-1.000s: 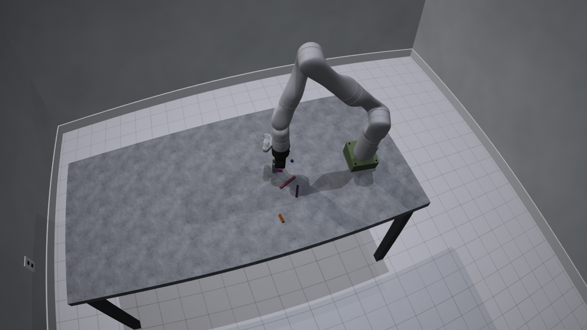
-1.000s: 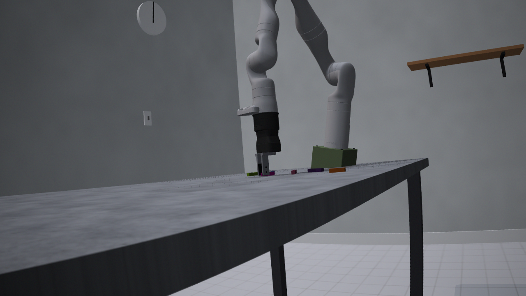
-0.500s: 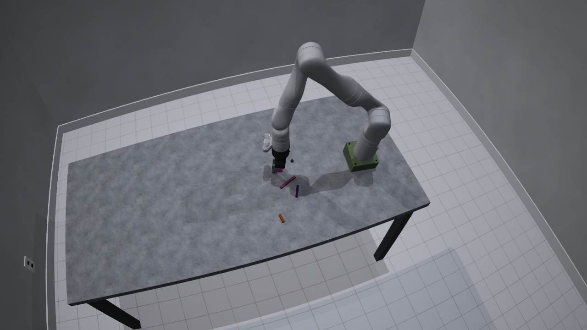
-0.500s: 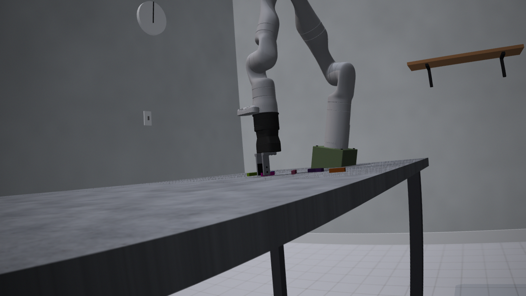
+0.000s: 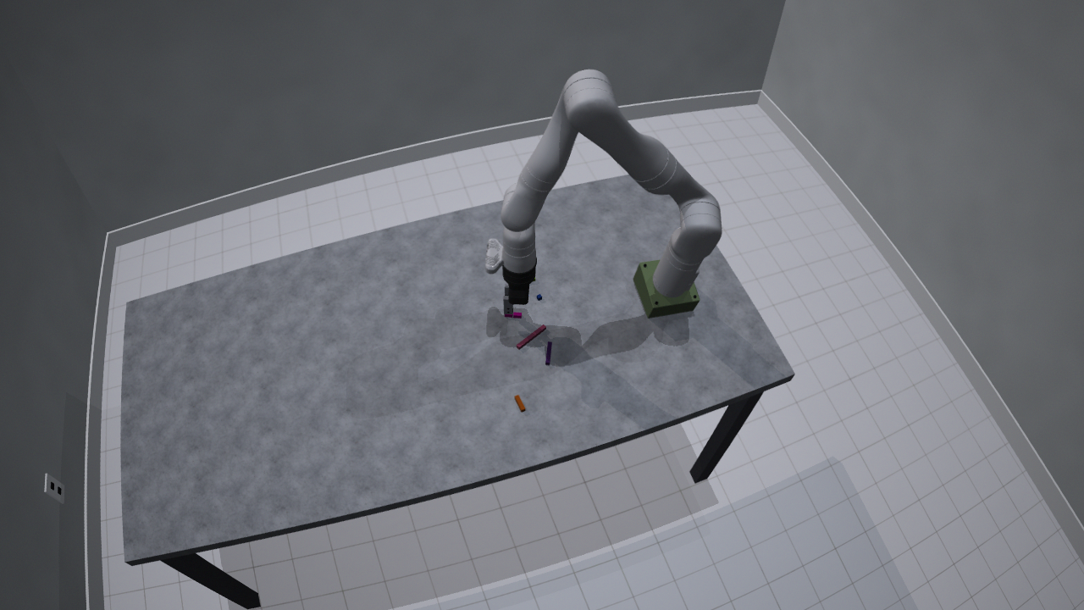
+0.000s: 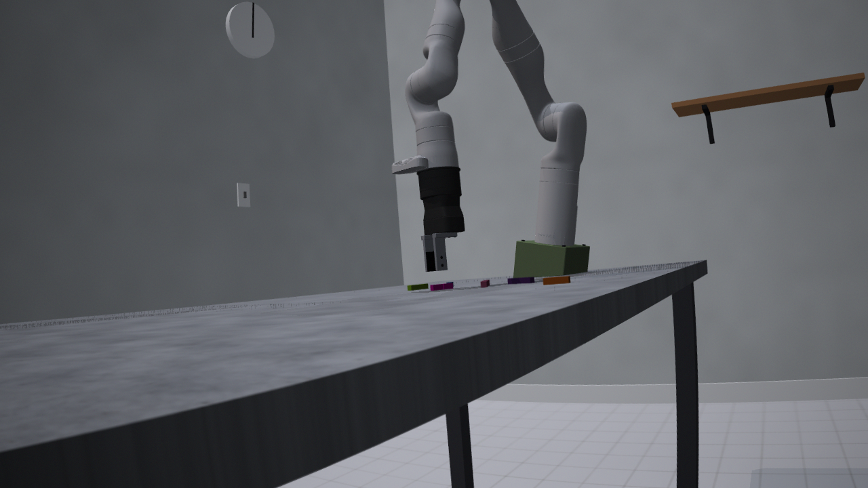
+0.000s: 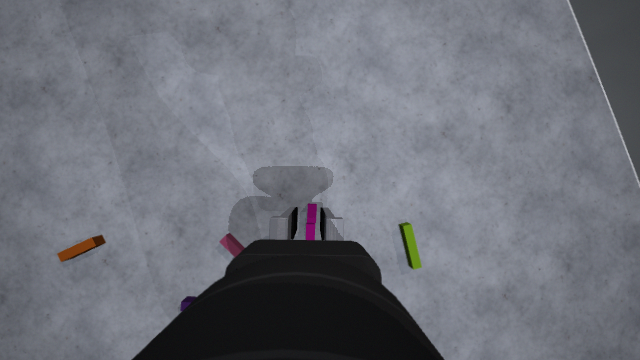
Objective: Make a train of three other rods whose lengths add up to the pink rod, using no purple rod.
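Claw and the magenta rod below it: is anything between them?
Just air: the exterior view shows a gap between the claw and the magenta rod.
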Controlling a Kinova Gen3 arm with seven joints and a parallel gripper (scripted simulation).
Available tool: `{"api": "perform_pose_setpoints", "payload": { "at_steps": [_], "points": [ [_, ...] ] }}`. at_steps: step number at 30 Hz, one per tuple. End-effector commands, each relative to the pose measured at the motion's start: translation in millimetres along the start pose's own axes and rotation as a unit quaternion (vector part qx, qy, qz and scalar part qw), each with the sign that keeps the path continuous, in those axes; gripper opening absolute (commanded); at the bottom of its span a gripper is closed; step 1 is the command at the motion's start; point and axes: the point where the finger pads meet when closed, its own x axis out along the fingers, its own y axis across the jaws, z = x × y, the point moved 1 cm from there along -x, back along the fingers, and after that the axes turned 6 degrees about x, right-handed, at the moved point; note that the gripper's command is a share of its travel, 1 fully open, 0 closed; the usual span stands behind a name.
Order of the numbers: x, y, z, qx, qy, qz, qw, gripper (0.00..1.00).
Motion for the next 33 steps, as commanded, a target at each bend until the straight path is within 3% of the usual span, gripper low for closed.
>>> {"api": "perform_pose_setpoints", "payload": {
  "at_steps": [1,10,18,19,33],
  "points": [
    [-17.5,1,-5,-0.003,0.007,0.001,1.000,0.54],
    [-55.9,1,-5,-0.003,0.007,0.001,1.000,0.54],
    [-59.0,2,-5,-0.003,0.008,0.001,1.000,0.54],
    [-58.6,2,-5,-0.003,0.008,0.001,1.000,1.00],
    [-58.5,2,-5,-0.003,0.007,0.001,1.000,1.00]
  ]
}}
